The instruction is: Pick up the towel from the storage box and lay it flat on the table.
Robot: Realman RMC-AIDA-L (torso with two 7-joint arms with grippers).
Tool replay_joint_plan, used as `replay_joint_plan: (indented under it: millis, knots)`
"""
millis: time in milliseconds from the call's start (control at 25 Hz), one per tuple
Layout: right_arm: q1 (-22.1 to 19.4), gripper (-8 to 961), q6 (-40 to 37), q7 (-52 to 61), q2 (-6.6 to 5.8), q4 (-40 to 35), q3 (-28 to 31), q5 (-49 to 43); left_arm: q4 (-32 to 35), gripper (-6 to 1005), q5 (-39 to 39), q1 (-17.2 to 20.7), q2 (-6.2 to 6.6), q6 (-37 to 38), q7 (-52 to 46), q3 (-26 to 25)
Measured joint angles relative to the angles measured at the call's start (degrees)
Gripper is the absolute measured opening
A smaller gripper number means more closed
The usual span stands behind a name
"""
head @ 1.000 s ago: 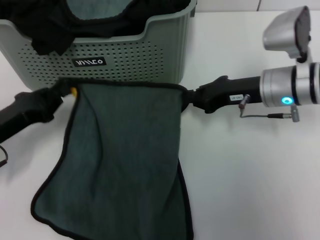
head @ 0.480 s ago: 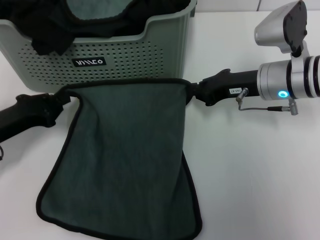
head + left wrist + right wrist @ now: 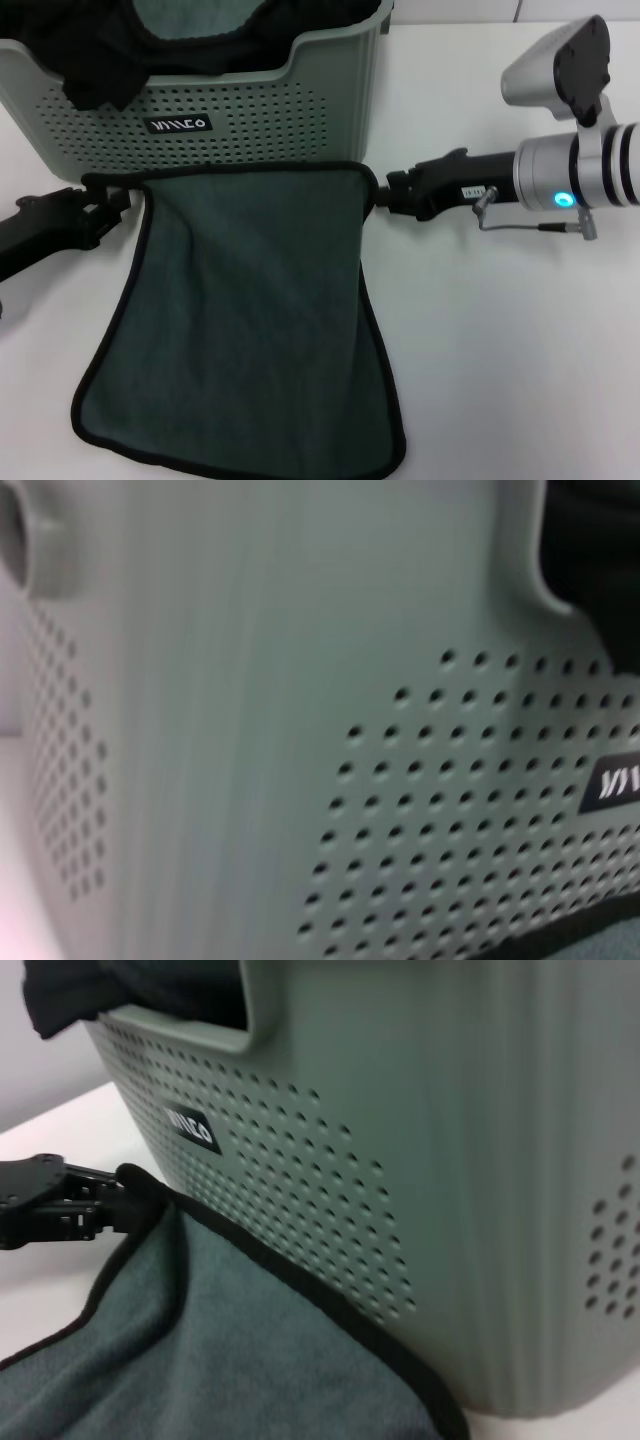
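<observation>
The dark teal towel (image 3: pixel 250 320) with black piping is spread on the white table (image 3: pixel 500 350) in front of the pale green storage box (image 3: pixel 250 110). Its far edge runs taut along the box's front wall between my two grippers. My left gripper (image 3: pixel 108 205) is opening at the towel's far left corner, low by the table. My right gripper (image 3: pixel 378 195) is opening at the far right corner. The right wrist view shows the towel (image 3: pixel 200 1340), the box wall (image 3: pixel 400 1160) and the left gripper (image 3: pixel 90 1205) at the corner. The left wrist view shows the box wall (image 3: pixel 250 730).
Black fabric (image 3: pixel 110 60) hangs over the box's rim, and more teal cloth (image 3: pixel 190 15) lies inside it. The right arm's silver wrist (image 3: pixel 580 180) reaches in over the table from the right. The towel's near edge lies close to the table's front.
Both grippers have drawn apart and sunk toward the table. The towel's far edge has pulled straight and the cloth lies flatter and wider.
</observation>
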Motion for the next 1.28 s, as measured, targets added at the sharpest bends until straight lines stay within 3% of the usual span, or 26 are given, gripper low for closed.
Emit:
replay_joint_plan:
  millis: [240,400,520,600,760,960,1080,1280]
  knots:
    - [-5.27,324,0.75,0.74,-0.29,-5.84,-0.51,0.00,0.80,306,-0.15,2.64,-0.13,0.60,-0.38,0.01]
    - [-12.52,506,2.76,-1.36,-0.49,-15.31,0.45,0.04,3.17,445,-1.35,5.93,-0.23,3.09,-0.29,-0.94]
    - [-16.84,584,8.60,-5.90,-0.39,-20.94,2.86,0.59,4.05,564,-3.59,8.20,-0.61,12.77,1.51,-4.41]
    - [-18.11,637,15.47,-10.08,-0.32,-22.48,4.29,1.19,3.81,763,-4.08,8.91,-0.76,22.31,4.06,-6.11]
    - [-18.39,744,29.70,-18.12,-0.49,-23.62,5.20,1.98,3.85,760,-3.30,8.54,-1.37,38.67,7.83,-6.10]
    - [-19.57,888,44.83,-27.13,-0.27,-26.83,7.86,3.49,3.96,757,0.30,4.91,-1.93,51.88,9.02,-5.37]
    - [-20.53,888,46.80,-31.94,-0.26,-27.10,7.99,6.73,4.08,757,2.56,2.10,-2.83,55.10,9.29,-2.85]
    - [-22.42,888,46.99,-36.83,-0.20,-27.11,7.77,9.34,3.98,757,2.88,-0.57,-3.03,55.34,9.28,-0.22]
